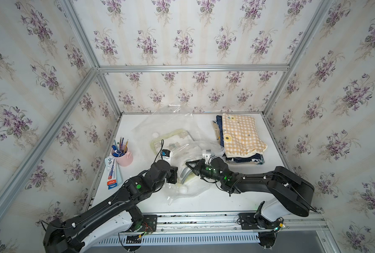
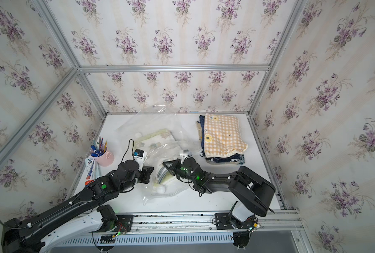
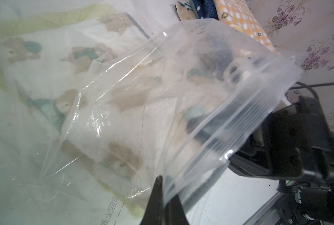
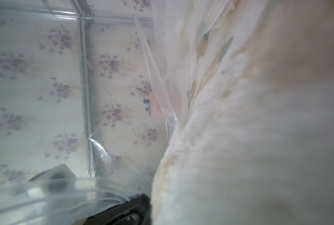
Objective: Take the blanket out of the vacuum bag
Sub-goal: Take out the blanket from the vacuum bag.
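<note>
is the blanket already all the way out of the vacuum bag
No, in a top view the blanket lies inside the vacuum bag, with the clear plastic covering it.

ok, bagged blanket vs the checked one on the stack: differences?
Pattern: bagged blanket is white with a pale green border and brown-teal prints; checked blanket is orange-white with sunflowers.
Place: bagged blanket sits inside the clear bag mid-table; checked blanket lies bare atop the stack on the right.
Shape: bagged blanket is rumpled near the bag mouth; checked blanket is folded flat.
Both are soft fabric.
</note>
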`<move>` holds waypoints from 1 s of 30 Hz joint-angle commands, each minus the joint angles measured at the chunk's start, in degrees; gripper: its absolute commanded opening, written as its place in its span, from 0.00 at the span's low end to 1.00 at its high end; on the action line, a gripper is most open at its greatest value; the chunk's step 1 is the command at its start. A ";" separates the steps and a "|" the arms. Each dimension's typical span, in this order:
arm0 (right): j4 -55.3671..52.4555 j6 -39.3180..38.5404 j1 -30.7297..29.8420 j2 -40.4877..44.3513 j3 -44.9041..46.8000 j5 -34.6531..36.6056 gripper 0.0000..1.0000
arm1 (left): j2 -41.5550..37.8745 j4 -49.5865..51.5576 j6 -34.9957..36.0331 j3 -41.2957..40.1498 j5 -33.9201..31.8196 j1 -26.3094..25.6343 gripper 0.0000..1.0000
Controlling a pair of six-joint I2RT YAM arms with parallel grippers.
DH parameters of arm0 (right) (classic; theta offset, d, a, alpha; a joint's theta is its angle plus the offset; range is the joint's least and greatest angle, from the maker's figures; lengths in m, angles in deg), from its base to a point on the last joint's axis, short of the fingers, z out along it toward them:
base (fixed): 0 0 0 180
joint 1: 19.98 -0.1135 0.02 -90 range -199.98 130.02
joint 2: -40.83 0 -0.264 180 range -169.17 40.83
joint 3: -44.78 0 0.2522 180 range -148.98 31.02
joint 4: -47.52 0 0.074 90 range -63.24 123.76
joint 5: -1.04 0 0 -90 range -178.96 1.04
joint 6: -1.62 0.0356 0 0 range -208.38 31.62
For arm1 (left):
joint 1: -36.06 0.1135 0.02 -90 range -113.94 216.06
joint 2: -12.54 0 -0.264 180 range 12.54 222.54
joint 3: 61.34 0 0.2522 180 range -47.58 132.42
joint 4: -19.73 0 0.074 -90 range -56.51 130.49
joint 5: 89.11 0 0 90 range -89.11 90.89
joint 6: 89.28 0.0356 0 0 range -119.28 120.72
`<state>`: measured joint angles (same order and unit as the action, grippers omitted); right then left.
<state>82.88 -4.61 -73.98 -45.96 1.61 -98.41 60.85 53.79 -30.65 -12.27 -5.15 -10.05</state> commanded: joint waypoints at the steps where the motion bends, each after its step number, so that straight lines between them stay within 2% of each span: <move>1: -3.09 -1.92 -0.30 4.94 1.37 2.07 0.00 | 0.25 -1.43 -0.40 0.47 -0.89 0.06 0.05; 6: -9.50 -4.68 -0.41 12.78 2.03 4.00 0.00 | 0.78 -2.75 -0.96 0.04 -0.74 0.05 0.05; 20: -18.08 -9.07 -4.74 22.98 -3.65 3.01 0.00 | 3.06 -3.84 -2.45 0.55 -2.12 0.07 0.05; 26: -25.17 -13.55 -5.94 27.28 -10.00 5.52 0.00 | 2.10 -4.83 -4.62 -0.72 -3.40 0.05 0.05; 30: -30.48 -19.06 -5.74 27.01 -17.62 6.58 0.00 | 2.12 -4.21 -5.39 -0.85 -3.89 0.04 0.05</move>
<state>54.95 -18.30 -79.82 -18.94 -12.22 -93.04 63.00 50.95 -34.85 -12.99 -7.51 -10.03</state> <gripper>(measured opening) 0.064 0.062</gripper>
